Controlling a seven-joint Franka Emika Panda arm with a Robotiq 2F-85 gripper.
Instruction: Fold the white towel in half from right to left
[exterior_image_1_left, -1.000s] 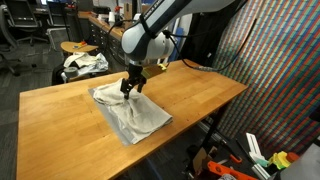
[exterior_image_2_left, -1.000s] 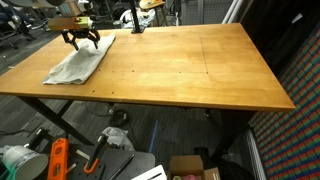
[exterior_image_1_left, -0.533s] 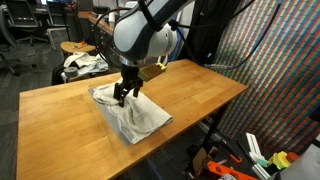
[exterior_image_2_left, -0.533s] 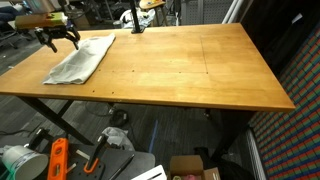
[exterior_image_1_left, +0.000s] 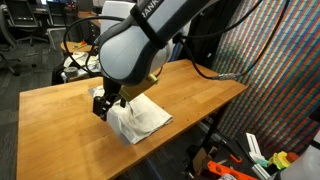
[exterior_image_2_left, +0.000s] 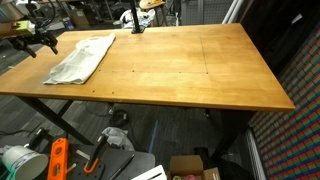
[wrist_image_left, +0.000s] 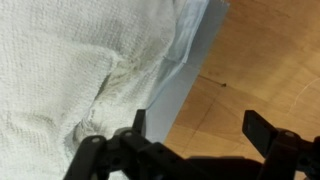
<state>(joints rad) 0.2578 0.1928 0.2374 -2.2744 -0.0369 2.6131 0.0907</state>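
The white towel (exterior_image_2_left: 82, 57) lies folded on the wooden table (exterior_image_2_left: 190, 70), near its far left end in that exterior view. It also shows partly behind the arm in an exterior view (exterior_image_1_left: 140, 119) and fills the left of the wrist view (wrist_image_left: 60, 80). My gripper (exterior_image_2_left: 38, 42) hangs past the towel's left edge, well in from the table's edges. It shows at the towel's side in an exterior view (exterior_image_1_left: 105, 104). In the wrist view the gripper (wrist_image_left: 198, 125) is open and empty over bare wood beside the towel's edge.
The table edges are well away from the gripper (exterior_image_1_left: 40, 125). Chairs and clutter stand behind the table (exterior_image_1_left: 82, 62). Tools and boxes lie beside the table. A patterned wall stands at one side (exterior_image_1_left: 280, 60).
The gripper has moved off the towel toward the table's edge, away from the fold, and is empty. The towel lies still.
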